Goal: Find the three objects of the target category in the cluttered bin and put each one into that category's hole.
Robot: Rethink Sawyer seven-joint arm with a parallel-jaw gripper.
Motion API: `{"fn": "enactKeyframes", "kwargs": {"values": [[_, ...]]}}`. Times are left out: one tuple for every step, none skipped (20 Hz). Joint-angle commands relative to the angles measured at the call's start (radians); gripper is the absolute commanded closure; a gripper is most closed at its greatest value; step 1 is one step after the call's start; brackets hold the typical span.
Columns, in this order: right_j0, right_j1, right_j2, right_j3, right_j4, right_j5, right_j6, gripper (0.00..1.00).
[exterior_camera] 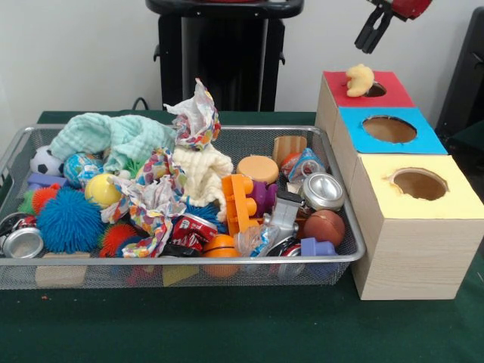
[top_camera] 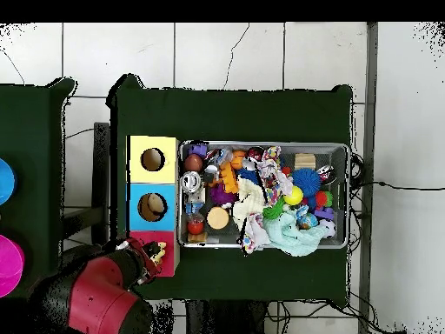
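- While my pincer (exterior_camera: 370, 39) hangs shut and empty above the red box (exterior_camera: 368, 89), the yellow foam piece (exterior_camera: 360, 79) sits on the rim of its hole, not dropped through; I judge a nudge could tip it onto the counter (exterior_camera: 242, 325).
- From the front I see the wire bin (exterior_camera: 333, 261) heaped with toys, cloths and cans.
- Overhead, my arm (top_camera: 94, 300) covers the red box, but the blue box (top_camera: 153, 207) seems to hold something inside.

Green-covered table (exterior_camera: 227, 325) carries wire mesh bin (exterior_camera: 318, 271); three-hole wooden box (exterior_camera: 408, 249) just beside it.
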Motion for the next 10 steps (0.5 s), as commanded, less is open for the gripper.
{"fn": "enactKeyframes", "kwargs": {"values": [[-0.038, 0.039, 0.181, 0.080, 0.015, -0.055, 0.224, 1.00], [-0.039, 0.040, 0.185, 0.082, 0.017, -0.063, 0.224, 1.00], [-0.040, 0.039, 0.187, 0.083, 0.018, -0.065, 0.227, 1.00], [-0.040, 0.039, 0.190, 0.085, 0.020, -0.067, 0.229, 1.00], [-0.044, 0.037, 0.197, 0.088, 0.024, -0.067, 0.231, 1.00], [-0.046, 0.035, 0.201, 0.091, 0.026, -0.066, 0.233, 1.00], [-0.052, 0.035, 0.209, 0.096, 0.028, -0.080, 0.228, 1.00], [-0.054, 0.036, 0.217, 0.101, 0.030, -0.093, 0.228, 1.00], [-0.061, 0.035, 0.221, 0.102, 0.029, -0.104, 0.223, 1.00], [-0.061, 0.040, 0.225, 0.103, 0.029, -0.114, 0.226, 1.00]]}}
